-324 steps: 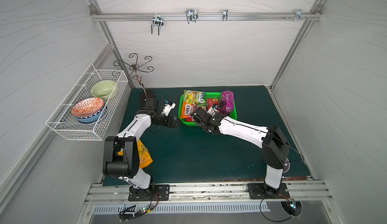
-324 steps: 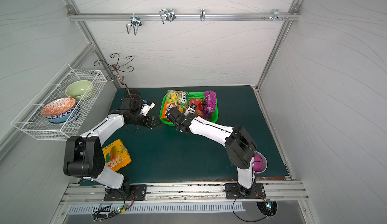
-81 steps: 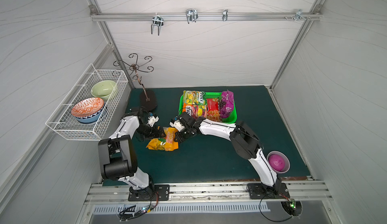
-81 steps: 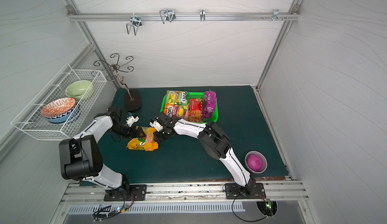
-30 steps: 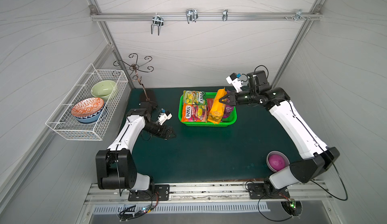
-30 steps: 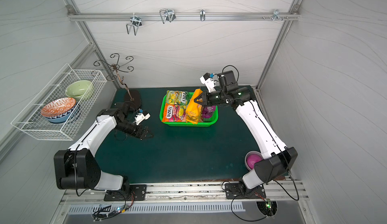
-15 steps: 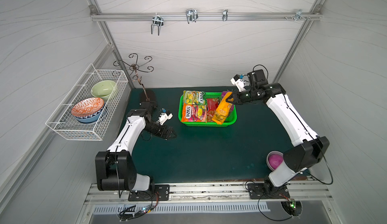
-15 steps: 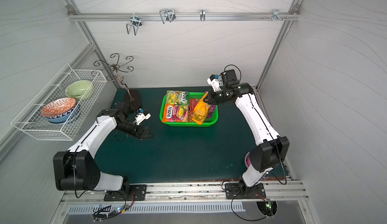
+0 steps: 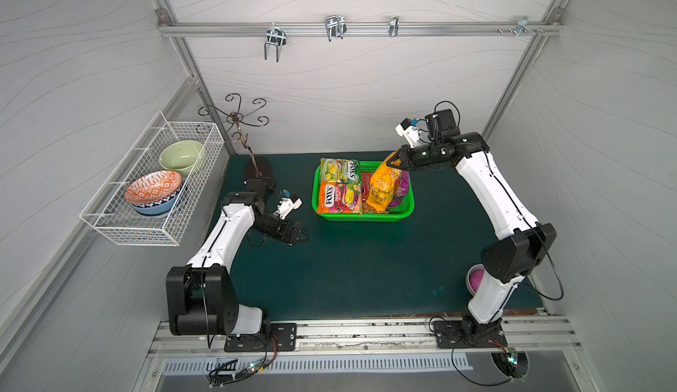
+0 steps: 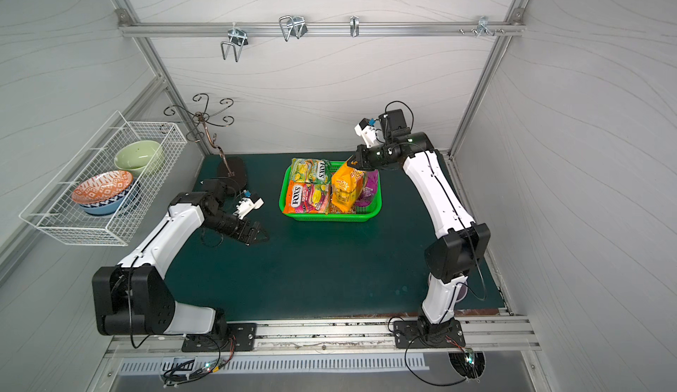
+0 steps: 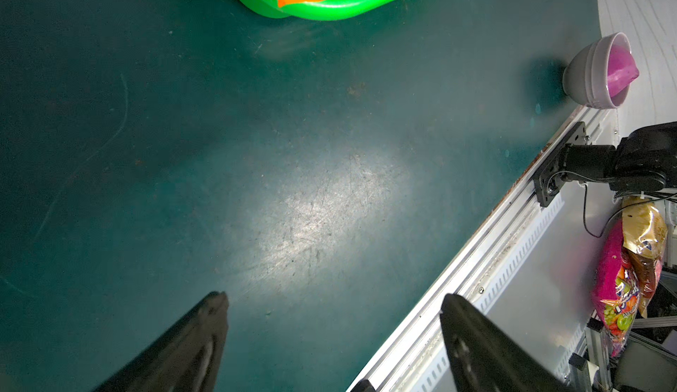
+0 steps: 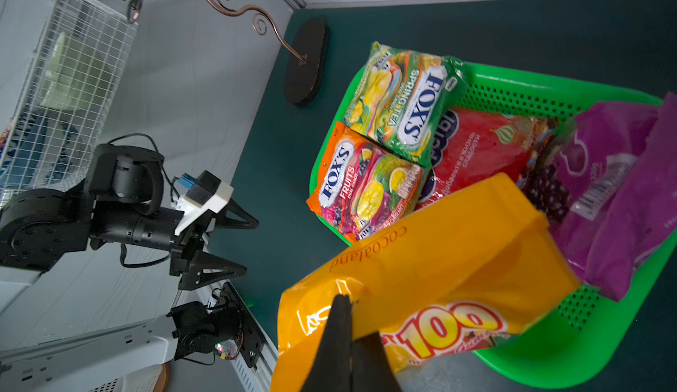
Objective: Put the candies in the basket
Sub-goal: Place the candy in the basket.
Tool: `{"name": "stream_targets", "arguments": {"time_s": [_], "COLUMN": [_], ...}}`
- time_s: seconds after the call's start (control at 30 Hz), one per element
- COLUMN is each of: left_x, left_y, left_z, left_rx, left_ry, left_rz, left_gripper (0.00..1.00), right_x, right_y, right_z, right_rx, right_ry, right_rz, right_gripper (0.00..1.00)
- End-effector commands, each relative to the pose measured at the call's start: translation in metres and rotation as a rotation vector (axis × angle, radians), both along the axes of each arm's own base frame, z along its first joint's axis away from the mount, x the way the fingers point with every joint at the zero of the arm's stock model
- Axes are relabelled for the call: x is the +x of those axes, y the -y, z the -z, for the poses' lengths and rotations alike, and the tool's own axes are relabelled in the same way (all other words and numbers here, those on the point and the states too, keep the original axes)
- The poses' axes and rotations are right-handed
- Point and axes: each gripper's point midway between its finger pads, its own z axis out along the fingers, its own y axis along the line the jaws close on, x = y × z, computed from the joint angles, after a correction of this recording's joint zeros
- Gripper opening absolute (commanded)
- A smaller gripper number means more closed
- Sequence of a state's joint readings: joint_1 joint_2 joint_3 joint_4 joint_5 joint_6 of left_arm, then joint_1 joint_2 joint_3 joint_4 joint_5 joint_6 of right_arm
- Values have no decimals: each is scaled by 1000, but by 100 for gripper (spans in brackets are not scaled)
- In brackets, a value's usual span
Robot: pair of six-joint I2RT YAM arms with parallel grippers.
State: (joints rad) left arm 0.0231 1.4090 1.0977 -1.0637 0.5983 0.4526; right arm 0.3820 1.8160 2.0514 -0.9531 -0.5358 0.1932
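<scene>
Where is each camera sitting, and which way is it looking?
Top views: high over the front, looking down at the whole table; the left arm and right arm show whole.
Left wrist: on the left arm, facing the table past the open left gripper; its fingers show, plus the purple-lined bowl.
Right wrist: on the right arm, facing the green basket; the right gripper shows, shut on the yellow-orange bag.
Shared: both wrist views catch the green basket's rim.
</scene>
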Motion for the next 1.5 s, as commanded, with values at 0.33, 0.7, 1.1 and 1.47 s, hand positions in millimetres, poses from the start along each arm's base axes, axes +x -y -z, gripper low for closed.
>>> {"name": "stream_targets", "arguments": {"time_s": [0.33,0.7,1.1,1.47], "left_x": [1,1,0,-1], "left_y": [0,1,2,1], "left_z": [-1,2,3,3], "left_rx": [7,3,-5,-2], "left_ry": [29,28,22,28], "left_rz": [2,1,-1,-1], "left_gripper": [94,94,94,94], "right_x": [94,147,127,114], "right_y": [-18,-24,-42,-75], "right_z": [-38,0,10,-1], "right_rx": [113,33,-26,16], "right_ry": [220,225,243,263], "right_rz": [204,549,682,467], "right_gripper": [0,0,0,0]}}
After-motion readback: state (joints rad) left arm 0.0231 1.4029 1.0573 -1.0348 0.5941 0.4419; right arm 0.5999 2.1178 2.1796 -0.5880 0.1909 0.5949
